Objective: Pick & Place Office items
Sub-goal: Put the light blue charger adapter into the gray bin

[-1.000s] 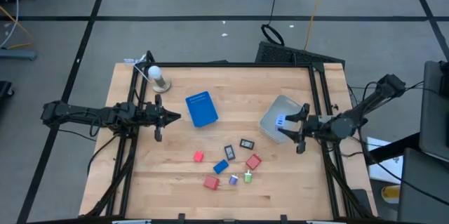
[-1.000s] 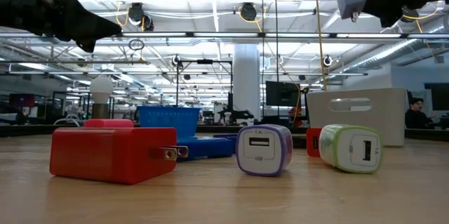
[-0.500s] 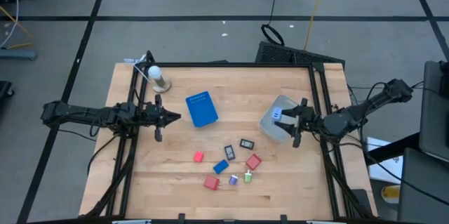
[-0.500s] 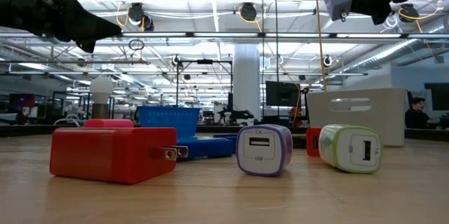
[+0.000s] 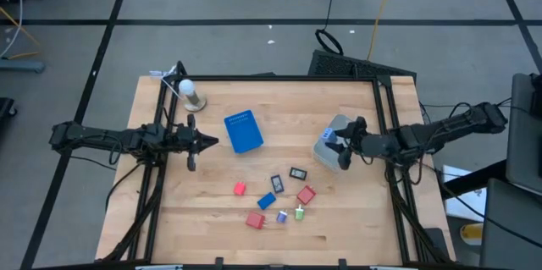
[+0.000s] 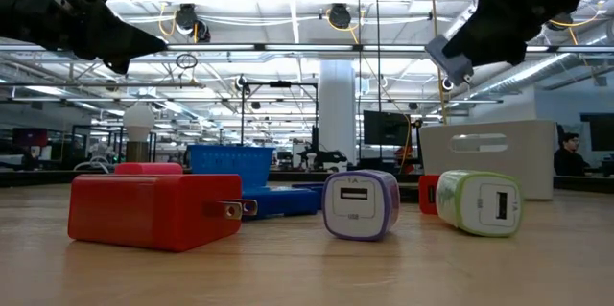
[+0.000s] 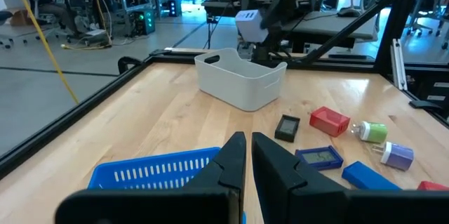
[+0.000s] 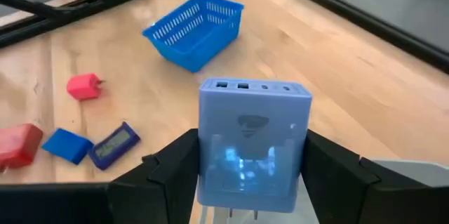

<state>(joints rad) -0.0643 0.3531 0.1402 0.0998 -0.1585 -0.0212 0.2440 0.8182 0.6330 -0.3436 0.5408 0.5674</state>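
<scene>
My right gripper (image 5: 335,145) is shut on a light-blue charger block (image 8: 252,140) above the grey translucent bin (image 5: 337,123). It also shows high in the low view (image 6: 449,57). On the wood in front lie the other small items: red blocks (image 5: 240,189) (image 5: 255,220) (image 5: 306,195), a blue block (image 5: 267,201), two black bits (image 5: 277,184) (image 5: 297,172), a purple bit (image 5: 282,217) and a green bit (image 5: 299,213). My left gripper (image 5: 209,141) is shut and empty, hovering at the table's left beside the blue tray (image 5: 244,131). My right gripper pinches the light-blue block by its two opposite narrow sides (image 8: 208,155) between its two fingers (image 8: 175,168). The fingers come from the table's right, slanting down. The block is lifted clear above the bin, its face with the ports (image 8: 242,86) pointing away from the gripper.
A light bulb on a stand (image 5: 191,94) is at the far left. The blue tray (image 7: 154,175) lies just in front of my left gripper. Black frame rails run along the table's left and right sides. Bare wood lies between the tray and the bin.
My right gripper has gone toward the table's left and down with the light-blue block, tipping its fingers downward, and now stands over the grey bin. The block stays in its hold.
</scene>
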